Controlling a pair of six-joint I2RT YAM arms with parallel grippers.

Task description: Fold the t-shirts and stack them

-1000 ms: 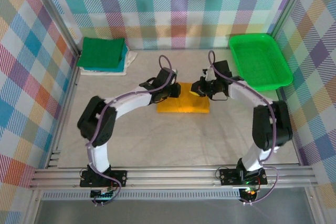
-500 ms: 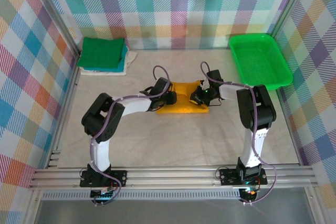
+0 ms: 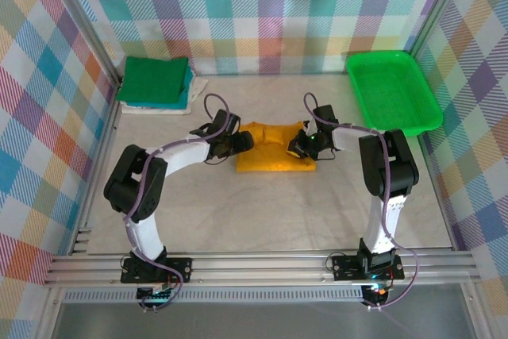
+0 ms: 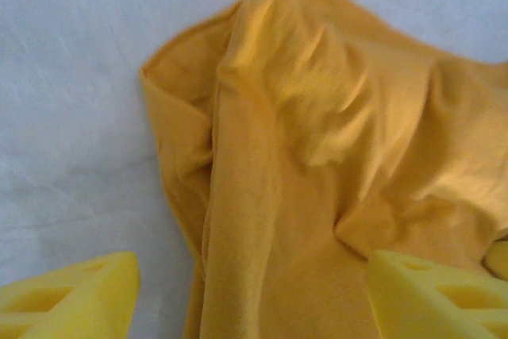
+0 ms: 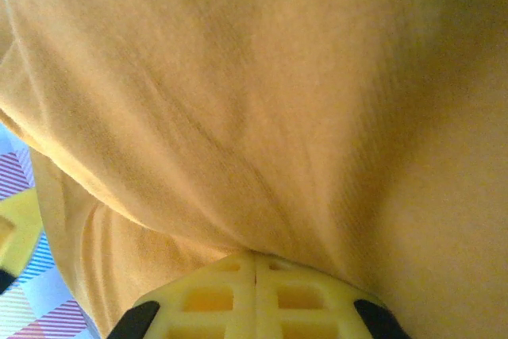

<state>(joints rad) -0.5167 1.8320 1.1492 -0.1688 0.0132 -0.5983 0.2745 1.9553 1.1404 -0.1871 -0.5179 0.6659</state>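
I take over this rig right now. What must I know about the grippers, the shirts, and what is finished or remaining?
Left gripper: open, its fingers straddle the left edge of the yellow t-shirt, gripping nothing.
Right gripper: shut, apparently pinching the shirt's right side.
Yellow t-shirt: middle of the table, partly folded, rumpled.
Folded stack: back left corner, dark green on top, teal and white beneath.
Done: three shirts stacked.
Left: finish the yellow fold, then put it on the stack.
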